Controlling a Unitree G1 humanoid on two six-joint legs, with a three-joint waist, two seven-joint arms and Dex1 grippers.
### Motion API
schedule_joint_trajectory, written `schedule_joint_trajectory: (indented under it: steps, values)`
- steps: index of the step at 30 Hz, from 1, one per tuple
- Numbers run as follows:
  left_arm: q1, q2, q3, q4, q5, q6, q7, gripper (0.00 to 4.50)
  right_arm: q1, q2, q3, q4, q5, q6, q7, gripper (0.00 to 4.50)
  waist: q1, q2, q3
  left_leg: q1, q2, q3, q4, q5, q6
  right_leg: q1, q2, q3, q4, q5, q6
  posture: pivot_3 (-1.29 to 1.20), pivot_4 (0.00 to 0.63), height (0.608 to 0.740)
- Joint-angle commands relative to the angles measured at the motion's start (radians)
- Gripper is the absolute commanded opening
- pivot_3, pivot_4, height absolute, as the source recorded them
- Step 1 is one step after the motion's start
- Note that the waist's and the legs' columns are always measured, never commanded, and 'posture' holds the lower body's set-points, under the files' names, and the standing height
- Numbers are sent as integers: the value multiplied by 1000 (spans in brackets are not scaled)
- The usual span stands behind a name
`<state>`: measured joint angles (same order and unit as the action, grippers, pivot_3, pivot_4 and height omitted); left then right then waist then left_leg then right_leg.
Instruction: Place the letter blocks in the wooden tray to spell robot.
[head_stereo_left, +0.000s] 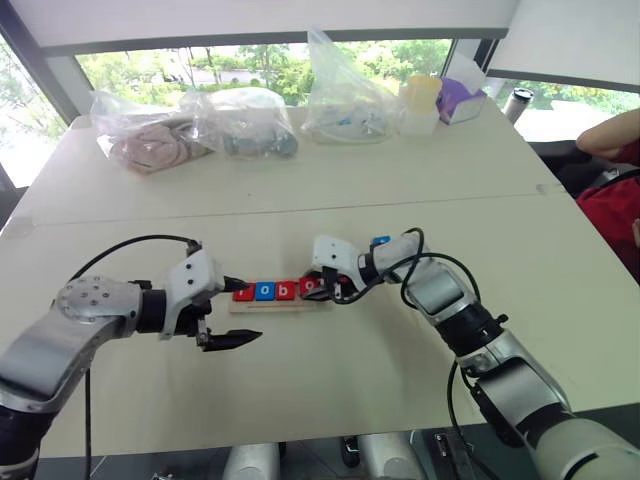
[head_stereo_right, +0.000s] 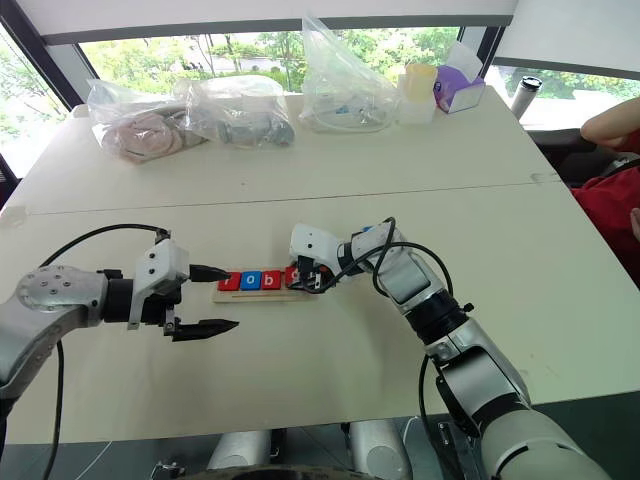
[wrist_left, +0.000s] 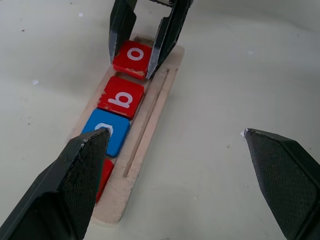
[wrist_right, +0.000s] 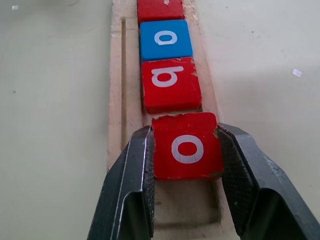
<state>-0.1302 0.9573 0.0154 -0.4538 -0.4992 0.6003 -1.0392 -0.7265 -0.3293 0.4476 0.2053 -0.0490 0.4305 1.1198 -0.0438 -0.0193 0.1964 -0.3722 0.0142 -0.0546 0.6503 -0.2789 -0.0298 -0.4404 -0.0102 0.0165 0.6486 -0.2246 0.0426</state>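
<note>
The wooden tray (wrist_right: 116, 75) lies flat on the desk (head_stereo_left: 330, 180), a bit below the middle of the left eye frame. Four letter blocks sit in a row inside it. At the left end is a red block (head_stereo_left: 243, 292); its letter is hard to read. Next to it is the blue "o" block (wrist_right: 165, 39). Then comes the red "b" block (wrist_right: 171, 84). Last in the row is the red "o" block (wrist_right: 186, 145).

The right gripper (wrist_right: 185, 175) is grasping the red "o" block. One black finger presses on each side of it. The block is over the tray, just beside the "b" block, with a thin gap between them. Past it, one spot at the tray's right end has no block in it.

The left gripper (wrist_left: 175, 170) is released, with its two fingers spread wide and nothing between them. It hovers at the left end of the tray. One finger (wrist_left: 75, 175) is over that end of the tray, and the other finger (wrist_left: 285, 175) is out over the bare desk.

Along the far edge of the desk, at the top of the frame, are clear plastic bags (head_stereo_left: 240, 120) with things inside. To their right stands a pale cup (head_stereo_left: 420, 100), and beside that a purple box (head_stereo_left: 462, 98). A person's arm (head_stereo_left: 610, 135) shows at the right edge of the frame.
</note>
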Motion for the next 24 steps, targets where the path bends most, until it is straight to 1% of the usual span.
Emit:
schedule_joint_trajectory:
  steps: [1, 3, 4, 5, 8, 9, 16, 20, 24]
  values:
    - [-14, 0, 6, -12, 10, -15, 2, 4500, -4, 16, 2, -24, 11, -6, -11, 1191, 0, 0, 0, 0, 0, 0, 0, 0, 0, 0, 0, 0, 0, 0, 0, 0, 150, 740]
    - [-13, -3, 5, -11, 15, -16, 2, 4500, -3, 19, 3, -27, 13, -2, -13, 1191, 0, 0, 0, 0, 0, 0, 0, 0, 0, 0, 0, 0, 0, 0, 0, 0, 150, 740]
    - [-14, -5, 3, -10, 19, -18, 3, 4500, -2, 20, 4, -27, 13, -2, -14, 2213, 0, 0, 0, 0, 0, 0, 0, 0, 0, 0, 0, 0, 0, 0, 0, 0, 150, 740]
    - [-14, -6, 3, -9, 21, -18, 4, 4500, 0, 18, 5, -28, 12, -4, -13, 2542, 0, 0, 0, 0, 0, 0, 0, 0, 0, 0, 0, 0, 0, 0, 0, 0, 150, 740]
    - [-11, -8, 6, -11, 23, -17, 2, 4500, 3, 11, 9, -29, 7, -15, -15, 4144, 0, 0, 0, 0, 0, 0, 0, 0, 0, 0, 0, 0, 0, 0, 0, 0, 150, 740]
    - [-10, -9, 7, -11, 23, -16, 2, 4500, 1, 12, 4, -29, 8, -9, -20, 4469, 0, 0, 0, 0, 0, 0, 0, 0, 0, 0, 0, 0, 0, 0, 0, 0, 150, 740]
    - [-20, -23, -5, 10, 49, -27, 6, 4500, -16, 25, -52, -100, 65, 84, -50, 4469, 0, 0, 0, 0, 0, 0, 0, 0, 0, 0, 0, 0, 0, 0, 0, 0, 150, 740]
    - [-30, -33, -17, 12, 63, -29, 7, 4500, 33, 6, -48, -186, 90, 145, -50, 4469, 1, 0, 0, 0, 0, 0, 0, 0, 0, 0, 0, 0, 0, 0, 0, 0, 150, 740]
    - [-50, -43, -32, 24, 68, -31, 8, 4500, 80, -8, -26, -207, 101, 164, -50, 4469, 1, 0, 0, 0, 0, 0, 0, 0, 0, 0, 0, 0, 0, 0, 0, 0, 150, 740]
